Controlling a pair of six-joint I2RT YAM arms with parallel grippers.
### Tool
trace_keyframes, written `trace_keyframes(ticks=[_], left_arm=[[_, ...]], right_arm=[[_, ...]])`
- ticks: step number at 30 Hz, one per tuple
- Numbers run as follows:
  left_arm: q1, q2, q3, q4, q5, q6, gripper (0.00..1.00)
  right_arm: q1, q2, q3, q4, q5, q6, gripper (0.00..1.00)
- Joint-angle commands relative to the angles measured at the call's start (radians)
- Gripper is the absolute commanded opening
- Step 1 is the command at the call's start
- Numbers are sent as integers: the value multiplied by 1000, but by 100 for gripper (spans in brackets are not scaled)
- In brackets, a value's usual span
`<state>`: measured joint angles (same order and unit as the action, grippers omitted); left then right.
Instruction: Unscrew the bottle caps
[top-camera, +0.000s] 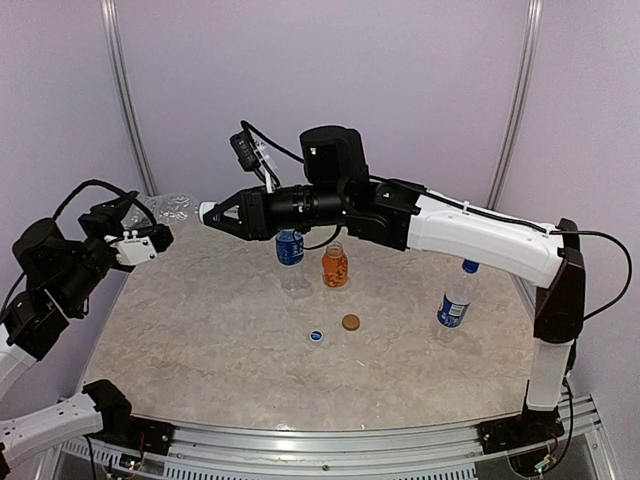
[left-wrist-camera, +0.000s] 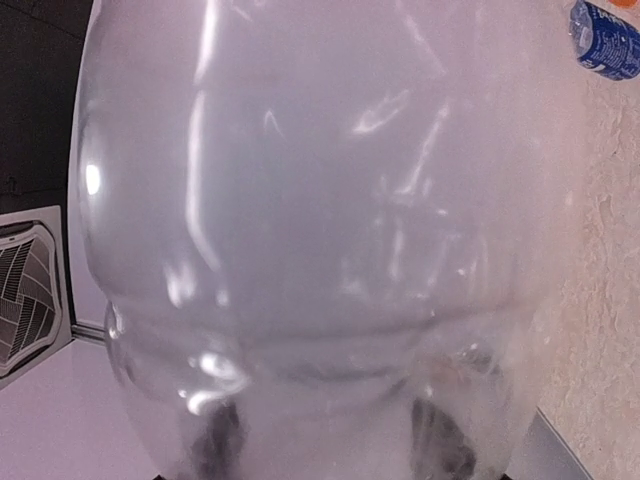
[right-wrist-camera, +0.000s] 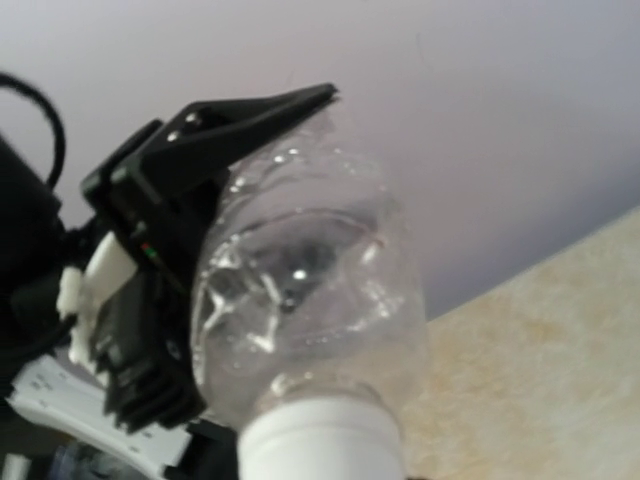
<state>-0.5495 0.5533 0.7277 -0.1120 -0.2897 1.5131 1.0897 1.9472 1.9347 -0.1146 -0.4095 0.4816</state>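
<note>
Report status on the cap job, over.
Left gripper shut on unlabelled bottle, held off table. Right gripper shut on its white cap. Blue cap, brown cap loose. Nothing blocking.

- looks like a robotics lab test cell
- plain lilac wall panels (top-camera: 330, 60) joined by metal strips (top-camera: 125, 90)
- marble-patterned table (top-camera: 220, 340) on an aluminium rail frame (top-camera: 330, 440)
- left arm (top-camera: 50, 280) and right arm (top-camera: 480, 235) bolted at its edge
</note>
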Motion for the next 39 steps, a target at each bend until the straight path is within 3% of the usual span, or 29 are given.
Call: trace_keyframes(ticks=[1, 5, 9, 15, 18, 22, 27, 36, 37, 39], left_arm=[[-17, -6, -12, 17, 15, 1, 41], [-40, -39, -17, -88, 69, -11, 41], [-77, -109, 1, -300, 142, -85, 41], [-86, -125, 188, -772, 347, -326, 40], [-86, -81, 288, -899, 452, -471, 38], [-83, -68, 320, -978, 556, -552, 37], [-79, -77, 284, -953, 535, -548, 37], [-76, -100, 250, -913, 516, -562, 37], [-76, -103, 246, -904, 508, -562, 37], [-75, -105, 239, -879, 490, -566, 37]], right_arm=[[-10, 15, 28, 3, -17, -1, 16], [-14, 30, 44, -9, -45, -22, 0], [-1, 30, 46, -36, -48, -131, 0], [113, -62, -36, -125, 170, -659, 0], [178, -131, -146, -91, 249, -930, 0], [267, -177, -237, -54, 426, -1200, 0], [368, -169, -285, -17, 692, -1485, 0], [374, -163, -310, 48, 766, -1513, 0], [373, -161, -312, 64, 783, -1500, 11], [373, -153, -289, 65, 795, -1449, 52]])
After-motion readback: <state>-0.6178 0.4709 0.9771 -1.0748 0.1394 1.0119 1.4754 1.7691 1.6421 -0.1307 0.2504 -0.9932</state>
